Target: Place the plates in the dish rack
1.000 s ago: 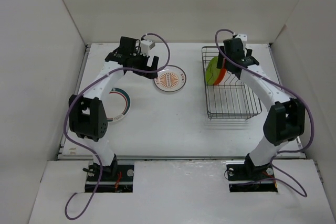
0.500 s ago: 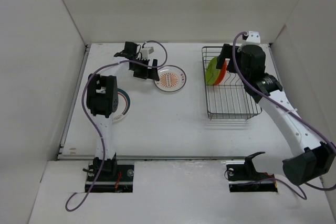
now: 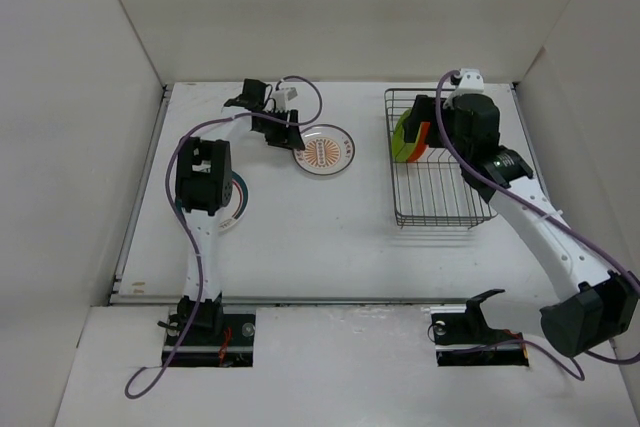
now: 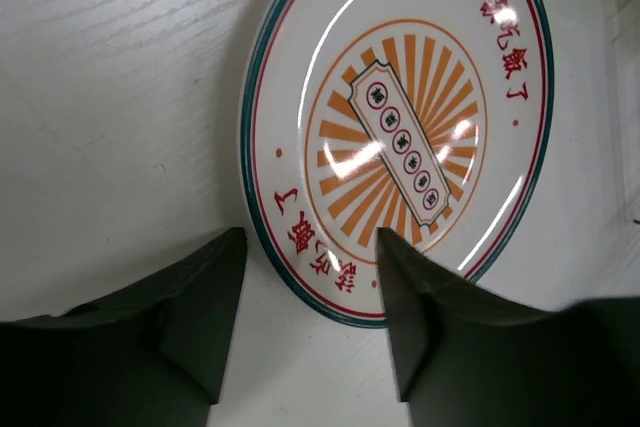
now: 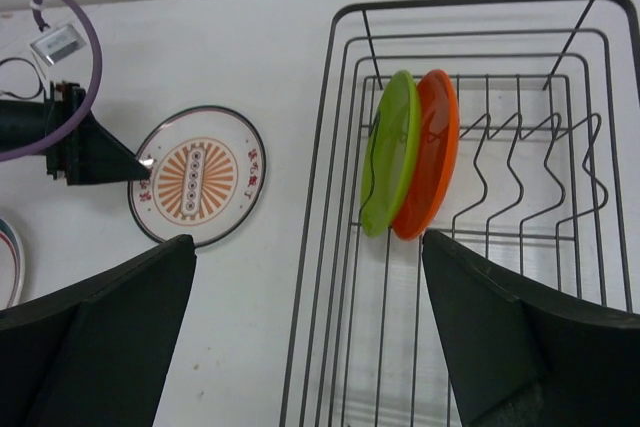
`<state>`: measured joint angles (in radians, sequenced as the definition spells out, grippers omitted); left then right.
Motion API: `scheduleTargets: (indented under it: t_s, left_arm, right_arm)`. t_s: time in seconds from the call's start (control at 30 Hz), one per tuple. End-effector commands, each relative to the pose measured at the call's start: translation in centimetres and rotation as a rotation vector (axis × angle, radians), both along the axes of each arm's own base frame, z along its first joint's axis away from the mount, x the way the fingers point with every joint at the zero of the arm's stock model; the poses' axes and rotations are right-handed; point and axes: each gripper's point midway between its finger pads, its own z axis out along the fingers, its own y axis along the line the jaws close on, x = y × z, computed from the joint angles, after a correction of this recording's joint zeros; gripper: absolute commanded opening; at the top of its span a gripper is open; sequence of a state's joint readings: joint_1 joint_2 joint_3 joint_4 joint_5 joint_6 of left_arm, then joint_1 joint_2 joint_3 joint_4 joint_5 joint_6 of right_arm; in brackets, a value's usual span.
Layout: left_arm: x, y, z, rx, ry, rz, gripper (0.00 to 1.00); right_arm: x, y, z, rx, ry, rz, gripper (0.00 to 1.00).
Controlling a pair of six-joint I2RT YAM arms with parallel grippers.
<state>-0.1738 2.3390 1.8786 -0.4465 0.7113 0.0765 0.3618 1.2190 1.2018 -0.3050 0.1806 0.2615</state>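
A lab-like robot test bench; a bare white table (image 3: 320, 237) boxed in by plain white panels (image 3: 70, 107); two arms (image 3: 545, 232) bolted at its edge; purple cables (image 3: 126, 399) trailing.

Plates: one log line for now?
rack: green plate, orange plate | table: sunburst plate, ringed plate | left gripper closing | right gripper open

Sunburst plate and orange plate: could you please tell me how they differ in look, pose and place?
Look: the sunburst plate is white with orange rays and a dark rim ring; the orange plate is plain.
Pose: the sunburst plate lies flat; the orange plate stands on edge.
Place: the sunburst plate is on the table, left of the rack; the orange plate is inside the rack, beside the green plate.
Both are round.
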Motion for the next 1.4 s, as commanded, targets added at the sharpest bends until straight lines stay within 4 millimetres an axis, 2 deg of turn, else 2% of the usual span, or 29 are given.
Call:
scheduleTargets:
  t_s: [0.0,0.1,0.2,0.23,0.3,0.37,0.47,0.5,0.53,0.57,0.6,0.63,0.7,0.77,0.8,0.83,0.87,0.93,0.97,1.0,1.03,1.17,1.23,1.33,1.37]
  left_arm:
    - [-1.8,0.3,-3.4,0.033,0.126,0.004,0.45]
    - [-1.9,0.1,-4.2,0.026,0.149,0.006,0.34]
    - [-2.1,0.0,-5.1,0.022,0.175,0.002,0.16]
    - [-2.1,0.0,-5.4,0.021,0.191,0.010,0.00]
    - [-2.1,0.0,-5.4,0.021,0.191,0.010,0.00]
    - [-1.9,0.2,-4.4,-0.004,0.180,0.002,0.00]
    - [-1.3,0.6,-0.1,-0.076,0.113,-0.011,0.00]
    - [-1.1,1.3,2.9,-0.095,0.050,-0.016,0.00]
    - [-1.1,1.8,4.8,-0.131,0.015,-0.028,0.00]
    - [-1.4,2.1,6.4,-0.153,-0.018,-0.045,0.00]
    - [-1.7,2.4,8.2,-0.173,-0.054,-0.058,0.00]
    - [-2.6,2.4,12.0,-0.216,-0.106,-0.087,0.00]
    - [-3.7,3.1,14.7,-0.238,-0.168,-0.129,0.00]
    - [-6.0,3.2,18.4,-0.273,-0.222,-0.174,0.00]
    - [-7.0,3.1,18.8,-0.283,-0.223,-0.190,0.00]
    - [-7.6,3.0,20.0,-0.294,-0.252,-0.211,0.00]
    - [-9.2,2.9,21.5,-0.311,-0.262,-0.236,0.00]
    - [-10.3,2.8,22.6,-0.320,-0.284,-0.256,0.00]
    - [-11.4,2.8,23.6,-0.326,-0.295,-0.268,0.00]
    - [-11.7,2.8,24.4,-0.324,-0.316,-0.272,0.00]
    - [-12.1,2.7,24.2,-0.334,-0.294,-0.272,0.00]
    - [-13.0,2.6,25.2,-0.346,-0.308,-0.292,0.00]
    - [-13.7,2.6,25.8,-0.353,-0.308,-0.301,0.00]
    - [-13.8,2.6,26.4,-0.352,-0.326,-0.305,0.00]
    - [-13.8,2.6,26.4,-0.352,-0.326,-0.305,0.00]
  right_arm:
    - [-0.1,0.9,1.5,0.034,-0.058,0.036,0.99]
    - [-0.1,1.5,1.4,0.048,-0.064,0.052,0.99]
    - [-0.2,1.6,0.9,0.047,-0.053,0.060,0.99]
    - [0.0,1.8,0.4,0.053,-0.045,0.058,0.99]
    - [0.1,2.4,-0.4,0.057,-0.030,0.087,0.99]
    - [0.1,2.9,-1.3,0.047,-0.019,0.117,0.99]
    - [0.2,4.2,-1.1,0.048,-0.043,0.197,0.99]
    - [0.1,4.5,-1.4,0.043,-0.044,0.224,0.99]
    - [0.0,4.9,-1.7,0.054,-0.031,0.258,1.00]
    - [0.1,5.4,-1.0,0.060,-0.061,0.289,1.00]
    - [0.1,5.5,-1.1,0.056,-0.072,0.317,1.00]
    - [-0.2,6.1,-1.4,0.066,-0.074,0.353,1.00]
    - [-0.6,7.1,-0.7,0.108,-0.119,0.460,1.00]
    - [-1.0,8.1,-0.3,0.107,-0.150,0.555,1.00]
    - [-0.9,8.3,-0.4,0.102,-0.153,0.570,1.00]
    - [-0.4,8.6,-0.4,0.104,-0.148,0.578,1.00]
    - [-0.1,8.8,-0.5,0.096,-0.150,0.593,1.00]
    - [0.1,9.8,0.1,0.109,-0.166,0.647,1.00]
    - [0.2,10.5,-0.7,0.114,-0.149,0.672,1.00]
    - [0.1,11.4,-0.5,0.121,-0.160,0.709,1.00]
    - [-0.1,11.9,-0.3,0.124,-0.170,0.729,1.00]
    - [-0.4,14.7,1.0,0.136,-0.199,0.815,0.99]
    - [-0.7,16.2,0.0,0.149,-0.168,0.850,0.99]
    - [-0.9,17.5,0.3,0.164,-0.168,0.888,0.99]
    - [-1.2,18.2,-0.3,0.166,-0.154,0.904,0.99]
